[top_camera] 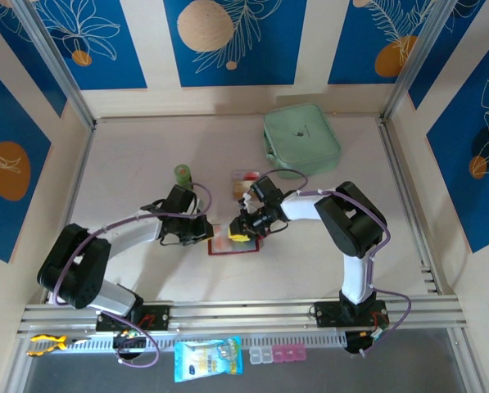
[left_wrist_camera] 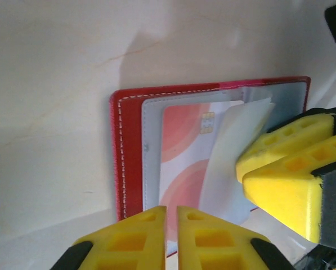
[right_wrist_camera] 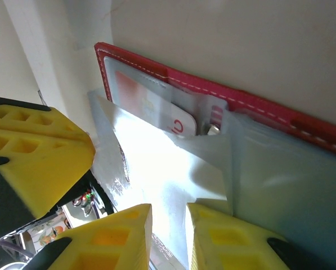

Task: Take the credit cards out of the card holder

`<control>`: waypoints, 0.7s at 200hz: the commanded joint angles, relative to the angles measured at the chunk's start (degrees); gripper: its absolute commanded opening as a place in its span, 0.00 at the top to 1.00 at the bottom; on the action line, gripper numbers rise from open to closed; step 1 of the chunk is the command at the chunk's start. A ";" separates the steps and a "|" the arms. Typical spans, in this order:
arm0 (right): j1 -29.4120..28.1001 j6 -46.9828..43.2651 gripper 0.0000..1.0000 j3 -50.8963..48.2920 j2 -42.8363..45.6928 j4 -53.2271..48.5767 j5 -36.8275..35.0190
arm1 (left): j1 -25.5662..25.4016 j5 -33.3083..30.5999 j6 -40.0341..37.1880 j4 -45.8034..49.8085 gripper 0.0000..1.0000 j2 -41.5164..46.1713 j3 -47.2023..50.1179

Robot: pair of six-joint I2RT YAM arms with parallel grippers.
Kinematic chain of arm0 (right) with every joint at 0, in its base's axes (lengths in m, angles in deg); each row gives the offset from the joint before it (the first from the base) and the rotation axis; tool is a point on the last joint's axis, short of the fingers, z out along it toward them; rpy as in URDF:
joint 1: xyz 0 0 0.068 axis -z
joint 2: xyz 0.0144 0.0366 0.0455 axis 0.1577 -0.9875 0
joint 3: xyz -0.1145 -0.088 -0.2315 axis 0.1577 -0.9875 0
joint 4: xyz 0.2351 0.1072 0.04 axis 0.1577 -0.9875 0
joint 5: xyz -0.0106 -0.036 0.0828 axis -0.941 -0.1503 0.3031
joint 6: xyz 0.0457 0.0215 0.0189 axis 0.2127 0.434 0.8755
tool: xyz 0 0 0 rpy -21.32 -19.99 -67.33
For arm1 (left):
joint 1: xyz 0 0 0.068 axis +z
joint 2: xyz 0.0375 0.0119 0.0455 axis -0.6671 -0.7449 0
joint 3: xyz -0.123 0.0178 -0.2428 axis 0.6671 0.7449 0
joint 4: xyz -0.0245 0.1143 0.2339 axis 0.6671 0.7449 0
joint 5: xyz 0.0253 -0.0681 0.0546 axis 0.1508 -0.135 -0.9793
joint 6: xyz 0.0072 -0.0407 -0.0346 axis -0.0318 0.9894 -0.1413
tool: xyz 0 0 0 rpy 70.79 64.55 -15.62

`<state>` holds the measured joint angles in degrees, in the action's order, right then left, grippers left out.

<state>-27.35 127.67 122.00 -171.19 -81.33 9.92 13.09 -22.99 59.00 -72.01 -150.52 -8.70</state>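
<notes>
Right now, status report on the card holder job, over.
Left gripper shut at edge of the open dark red leather card holder. Right gripper part open at its clear plastic sleeve. Pink-and-white chip card inside a sleeve. No obstruction seen.

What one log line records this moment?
left gripper: nearly closed at wallet edge | right gripper: part open at clear sleeve | card: inside wallet

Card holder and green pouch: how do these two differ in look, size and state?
The card holder is dark red; the green pouch is mint. The card holder is much smaller than the green pouch. The card holder lies open, clear sleeves showing; the green pouch looks closed. Both lie flat on the table.
</notes>
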 commanded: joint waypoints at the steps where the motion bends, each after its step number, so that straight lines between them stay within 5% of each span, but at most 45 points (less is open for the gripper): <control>1: 0.61 0.30 0.75 -1.60 0.75 1.25 1.34 | -0.45 2.95 2.21 -2.71 0.85 0.24 -0.95; 140: 1.25 0.75 0.76 -3.09 1.03 2.49 1.72 | -2.58 5.24 5.38 -8.35 0.74 -5.13 0.49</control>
<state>-26.50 127.87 120.25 -171.19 -77.81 11.89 11.17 -18.69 63.94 -80.18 -154.65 -8.68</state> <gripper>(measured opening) 0.243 0.264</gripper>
